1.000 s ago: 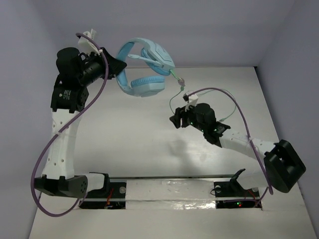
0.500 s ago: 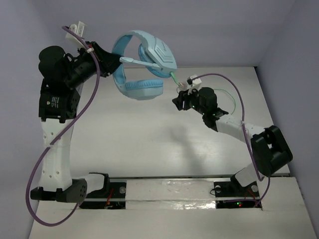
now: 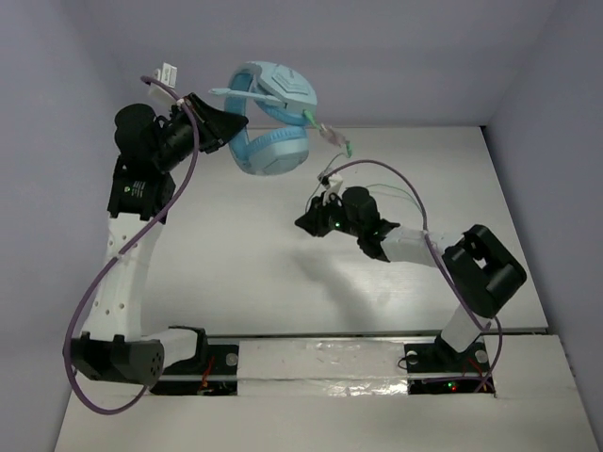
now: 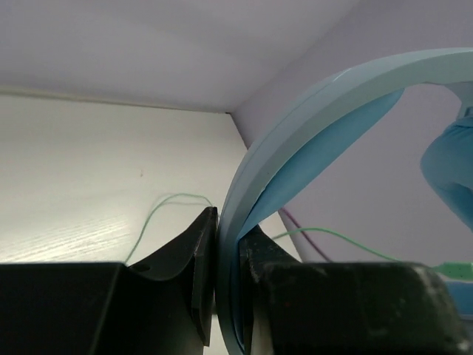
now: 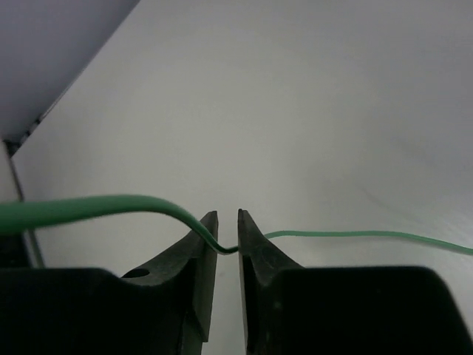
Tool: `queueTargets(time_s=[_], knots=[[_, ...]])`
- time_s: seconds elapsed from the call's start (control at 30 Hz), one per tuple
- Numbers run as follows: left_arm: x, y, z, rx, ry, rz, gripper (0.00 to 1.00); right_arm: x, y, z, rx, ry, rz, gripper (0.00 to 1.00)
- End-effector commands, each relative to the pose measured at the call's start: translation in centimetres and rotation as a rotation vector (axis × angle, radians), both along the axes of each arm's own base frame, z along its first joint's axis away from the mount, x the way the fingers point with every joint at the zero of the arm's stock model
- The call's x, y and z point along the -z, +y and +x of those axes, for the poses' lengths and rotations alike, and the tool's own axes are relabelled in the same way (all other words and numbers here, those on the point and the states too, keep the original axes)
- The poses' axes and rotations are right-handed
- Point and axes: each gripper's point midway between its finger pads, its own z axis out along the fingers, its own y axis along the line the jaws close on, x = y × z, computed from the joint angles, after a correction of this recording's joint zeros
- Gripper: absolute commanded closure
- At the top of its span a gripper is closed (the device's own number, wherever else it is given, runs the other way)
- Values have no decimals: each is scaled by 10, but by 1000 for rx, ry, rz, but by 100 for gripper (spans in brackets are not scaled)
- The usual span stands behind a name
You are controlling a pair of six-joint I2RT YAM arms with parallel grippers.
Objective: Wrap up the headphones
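The light blue headphones (image 3: 273, 118) hang in the air at the back of the table. My left gripper (image 3: 229, 127) is shut on their padded headband (image 4: 295, 148), which fills the gap between the jaws in the left wrist view. The mic boom (image 3: 240, 93) points left. The thin pale-green cable (image 3: 332, 138) leaves the ear cup with the mic boom and runs down to my right gripper (image 3: 306, 222). In the right wrist view the cable (image 5: 355, 235) crosses the narrow gap of the right gripper (image 5: 228, 216), whose jaws are nearly together on it.
A loose loop of the green cable (image 3: 400, 195) lies on the white table (image 3: 236, 273) behind the right arm. Purple robot cables (image 3: 179, 193) hang along both arms. Walls stand close at the back and the sides.
The left arm has turned the headphones. The right gripper has moved left along the table, still on the cable.
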Motion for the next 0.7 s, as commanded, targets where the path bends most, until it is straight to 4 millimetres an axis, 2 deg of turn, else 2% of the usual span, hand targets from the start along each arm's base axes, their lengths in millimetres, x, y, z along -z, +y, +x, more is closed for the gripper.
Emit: queueTargets(time_s=[0.0, 0.03, 0.07, 0.13, 0.17, 0.2, 0.23, 0.27, 0.3, 0.33, 0.37, 0.4, 0.43, 0.47, 0.5, 0.53, 0.57, 0.6, 0.67], knots=[[-33, 17, 21, -152, -60, -185, 100, -21, 21, -28, -12, 38, 104, 79], [-31, 22, 27, -188, -57, -200, 100, -19, 25, -39, -22, 77, 102, 80], [-16, 27, 36, -227, -27, -210, 100, -18, 26, -43, -2, 114, 107, 81], [-5, 44, 50, -342, -6, -255, 100, -17, 24, -54, 20, 162, 91, 84], [19, 51, 57, -395, 38, -256, 100, -15, 29, -64, 6, 179, 77, 84], [24, 63, 57, -468, 33, -278, 100, -10, 28, -67, 30, 190, 43, 85], [24, 67, 56, -486, 16, -316, 100, 2, 21, -71, 63, 225, -19, 85], [50, 71, 58, -516, 56, -311, 100, -3, 21, -71, 76, 224, -34, 85], [51, 83, 56, -593, 38, -323, 100, 3, 17, -72, 86, 244, -73, 85], [61, 87, 56, -638, 44, -289, 100, 18, 8, -81, 100, 289, -153, 85], [73, 84, 55, -657, 61, -260, 100, 17, 3, -82, 126, 276, -193, 85], [79, 93, 56, -725, 62, -242, 100, 11, 10, -97, 92, 269, -230, 86], [86, 95, 57, -757, 66, -221, 100, 21, 0, -107, 108, 285, -309, 86], [96, 88, 56, -763, 76, -191, 100, 17, -1, -110, 126, 269, -337, 86], [104, 92, 59, -815, 84, -176, 100, 4, 10, -125, 82, 248, -348, 85], [110, 89, 61, -829, 91, -166, 100, 8, 8, -137, 68, 260, -400, 85], [117, 85, 63, -836, 100, -154, 100, 5, 11, -139, 77, 243, -414, 85], [126, 74, 65, -832, 111, -126, 100, 7, 20, -155, 33, 231, -441, 85], [134, 63, 67, -836, 115, -87, 100, -9, 27, -166, 15, 203, -460, 86]])
